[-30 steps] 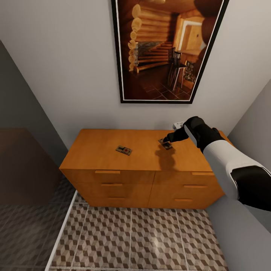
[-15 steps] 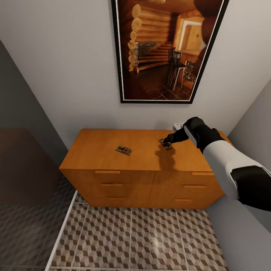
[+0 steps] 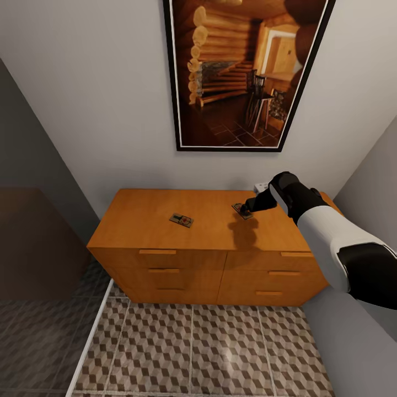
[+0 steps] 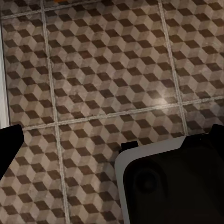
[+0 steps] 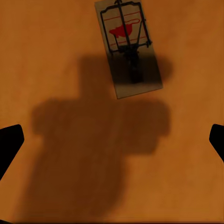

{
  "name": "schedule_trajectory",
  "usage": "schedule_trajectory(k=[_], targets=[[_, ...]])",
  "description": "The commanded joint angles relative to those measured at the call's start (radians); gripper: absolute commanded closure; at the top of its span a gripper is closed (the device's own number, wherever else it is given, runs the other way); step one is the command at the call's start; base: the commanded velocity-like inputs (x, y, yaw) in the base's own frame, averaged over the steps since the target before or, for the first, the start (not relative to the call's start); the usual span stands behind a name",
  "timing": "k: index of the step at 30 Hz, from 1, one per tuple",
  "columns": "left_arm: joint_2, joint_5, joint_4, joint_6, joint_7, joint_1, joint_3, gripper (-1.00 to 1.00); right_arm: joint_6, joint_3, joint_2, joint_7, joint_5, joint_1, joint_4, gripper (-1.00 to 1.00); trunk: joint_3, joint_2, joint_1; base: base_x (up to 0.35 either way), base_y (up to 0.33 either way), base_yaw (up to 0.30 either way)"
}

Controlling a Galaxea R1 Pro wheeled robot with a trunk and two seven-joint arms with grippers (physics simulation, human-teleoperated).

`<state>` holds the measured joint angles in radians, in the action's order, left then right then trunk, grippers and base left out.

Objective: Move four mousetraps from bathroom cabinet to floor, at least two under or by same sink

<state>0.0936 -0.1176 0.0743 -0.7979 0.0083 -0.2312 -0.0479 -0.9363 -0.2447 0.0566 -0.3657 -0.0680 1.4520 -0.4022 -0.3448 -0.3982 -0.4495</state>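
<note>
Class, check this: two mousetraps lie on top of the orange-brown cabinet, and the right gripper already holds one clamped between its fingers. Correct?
Not quite. Two mousetraps do lie on the cabinet, but the right gripper is open above the mousetrap, its fingertips wide apart, as the right wrist view shows. The other mousetrap lies apart.

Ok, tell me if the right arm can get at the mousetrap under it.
Probably yes. The right gripper hovers over the mousetrap on the cabinet, its fingers spread wide, with bare wood between them. The trap lies ahead of the fingertips, so a short push forward looks needed.
</note>
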Motion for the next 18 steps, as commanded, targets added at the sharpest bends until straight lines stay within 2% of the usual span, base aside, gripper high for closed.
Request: schedule_trajectory(k=[1, 18], targets=[[0.0, 0.0, 0.004, -0.006, 0.001, -0.002, -0.004, -1.0, -0.007, -0.005, 0.001, -0.007, -0.007, 0.001, -0.001, -1.0, -0.002, -0.002, -0.001, 0.0, 0.0, 0.0], [0.0, 0.0, 0.004, -0.006, 0.001, -0.002, -0.004, -1.0, -0.007, -0.008, 0.004, -0.003, -0.01, 0.001, -0.003, -1.0, -0.002, -0.002, -0.001, 0.0, 0.0, 0.0]])
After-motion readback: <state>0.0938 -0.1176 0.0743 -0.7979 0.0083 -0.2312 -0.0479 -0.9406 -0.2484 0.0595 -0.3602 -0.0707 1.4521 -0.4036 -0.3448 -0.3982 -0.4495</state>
